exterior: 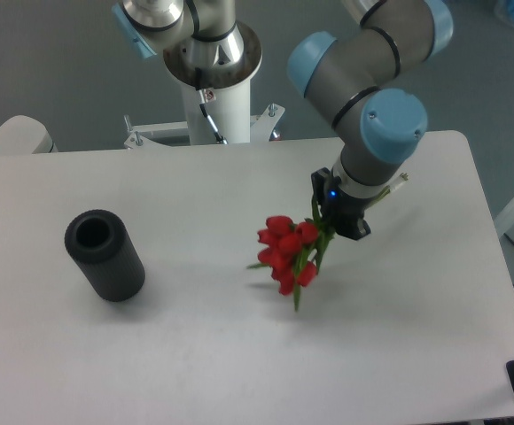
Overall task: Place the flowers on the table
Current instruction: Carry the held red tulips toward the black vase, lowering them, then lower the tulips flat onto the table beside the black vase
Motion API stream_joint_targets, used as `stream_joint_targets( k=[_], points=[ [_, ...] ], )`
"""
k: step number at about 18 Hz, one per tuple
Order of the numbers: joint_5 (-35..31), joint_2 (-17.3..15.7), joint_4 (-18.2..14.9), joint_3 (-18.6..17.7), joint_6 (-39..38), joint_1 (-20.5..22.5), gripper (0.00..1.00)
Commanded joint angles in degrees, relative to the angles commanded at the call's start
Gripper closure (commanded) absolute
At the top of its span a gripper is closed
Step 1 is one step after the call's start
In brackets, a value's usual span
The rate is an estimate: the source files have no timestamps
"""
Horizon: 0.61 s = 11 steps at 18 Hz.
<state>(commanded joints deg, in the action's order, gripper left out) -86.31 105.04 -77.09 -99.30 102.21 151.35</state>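
The white surface (239, 354) fills most of the view, a rounded corner showing at the far right, against a grey floor. The arm's white base post (214, 97) stands at the twelve o'clock edge. From about one o'clock the arm reaches down over the surface, and its pincer (335, 215) is closed on the green stems of the flowers (288, 251). The red heads hang toward seven o'clock from the pincer, right of centre; whether they touch the surface cannot be told. A black cylinder (106, 255) sits at nine o'clock, well apart from them.
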Motion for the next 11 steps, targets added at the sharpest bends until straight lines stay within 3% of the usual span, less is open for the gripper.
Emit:
stream_joint_targets(
  k=[4,11],
  points=[
    [4.12,-3.69,1.5,-5.81,-0.87,-1.23,0.99],
    [5.8,-6.07,2.46,-10.48,-0.35,-2.55,0.94]
  ],
)
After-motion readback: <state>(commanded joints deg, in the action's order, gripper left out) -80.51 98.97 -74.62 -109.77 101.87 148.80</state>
